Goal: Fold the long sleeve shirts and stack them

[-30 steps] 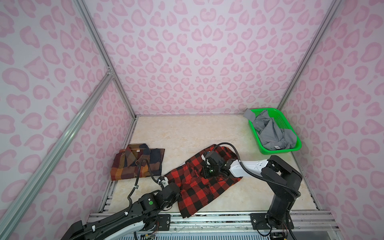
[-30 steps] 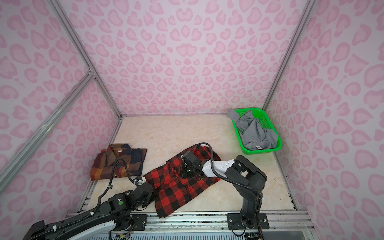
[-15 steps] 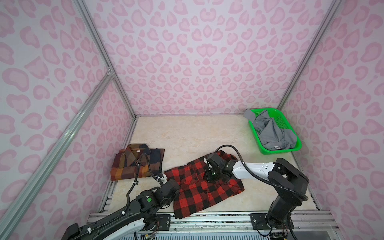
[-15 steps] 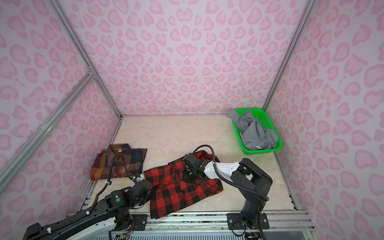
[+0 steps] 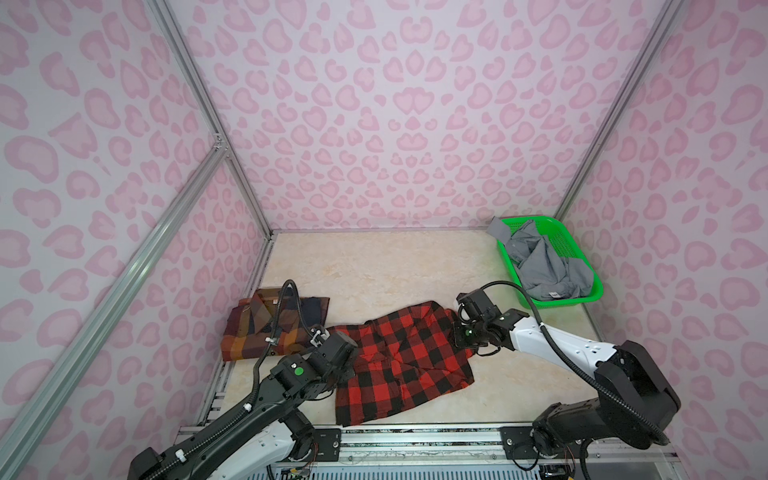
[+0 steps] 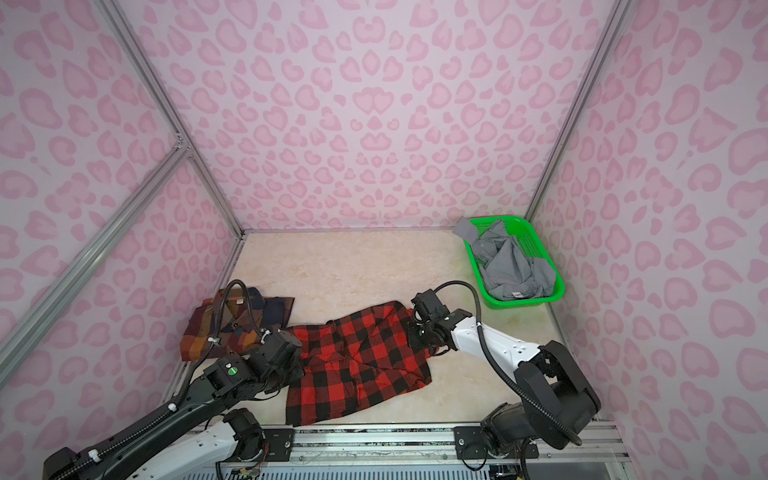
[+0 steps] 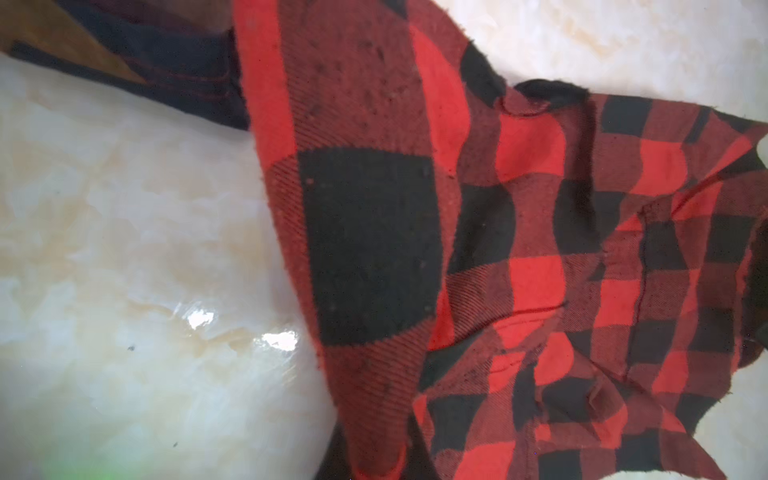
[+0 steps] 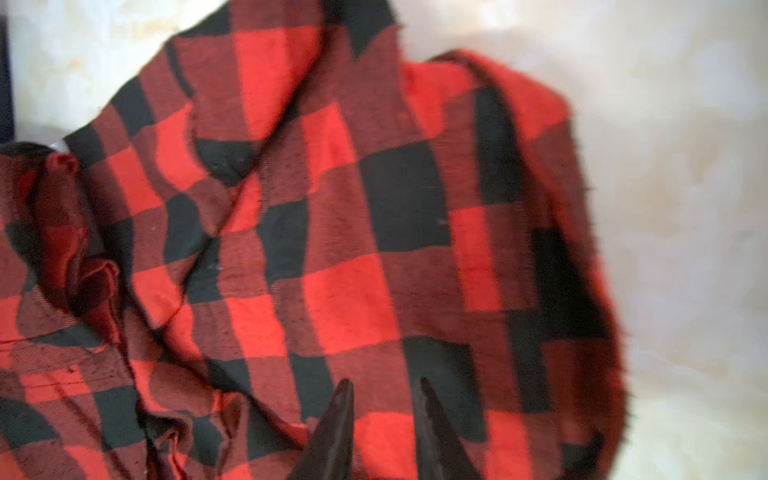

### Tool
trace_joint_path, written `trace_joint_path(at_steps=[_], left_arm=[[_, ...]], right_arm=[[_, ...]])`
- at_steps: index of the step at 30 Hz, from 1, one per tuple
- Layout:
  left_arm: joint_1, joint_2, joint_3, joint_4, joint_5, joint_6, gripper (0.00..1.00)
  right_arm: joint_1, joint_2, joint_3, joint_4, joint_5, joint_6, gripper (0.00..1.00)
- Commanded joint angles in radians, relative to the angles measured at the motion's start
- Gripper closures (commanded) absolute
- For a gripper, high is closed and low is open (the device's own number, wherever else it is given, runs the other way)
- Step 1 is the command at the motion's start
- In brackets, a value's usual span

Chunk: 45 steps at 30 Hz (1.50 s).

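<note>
The red-and-black flannel (image 5: 399, 357) (image 6: 357, 361) lies spread and rumpled at the front middle of the table. My left gripper (image 5: 351, 365) (image 7: 382, 469) is at its left edge, shut on a strip of the cloth that runs into the jaws. At the flannel's right edge my right gripper (image 5: 459, 336) (image 8: 384, 399) has its fingertips (image 8: 345, 399) slightly parted over the flannel, with no cloth gripped between them. The dark plaid shirt (image 5: 266, 328) (image 6: 224, 324) lies folded at the left. A grey shirt (image 5: 544, 266) (image 6: 511, 270) sits crumpled in the basket.
The green basket (image 5: 594, 286) (image 6: 557, 286) stands at the back right against the wall. Pink patterned walls close in three sides. A metal rail (image 5: 415, 436) runs along the front edge. Bare marbled tabletop (image 5: 374, 266) lies behind the shirts.
My right gripper has moved rightwards to the flannel's right edge, and the flannel has been drawn out flatter and wider. The left gripper has shifted slightly while keeping its hold.
</note>
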Motion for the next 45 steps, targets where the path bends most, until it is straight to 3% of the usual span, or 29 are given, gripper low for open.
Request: trace_joint_path(at_steps=[1,9,18,34,45], left_arm=[[0.013,0.055,0.073,-0.088,-0.001,0.116,0.96],[0.047,0.218,0.262,-0.210,-0.026,0.278,0.96],[0.053,0.357,0.445,-0.312,-0.081,0.384,0.96],[0.037,0.523,0.591,-0.387,-0.131,0.438,0.96],[-0.068,0.703,0.770,-0.454,-0.215,0.428,0.96]], right_arm=[[-0.042,-0.013,-0.024,-0.040,-0.008,-0.042,0.73],[-0.109,-0.026,-0.094,0.000,0.020,-0.023,0.73],[-0.069,-0.012,-0.149,0.091,-0.043,0.021,0.72],[0.094,0.065,-0.189,0.223,-0.032,0.122,0.73],[0.111,0.076,-0.210,0.265,-0.037,0.137,0.73]])
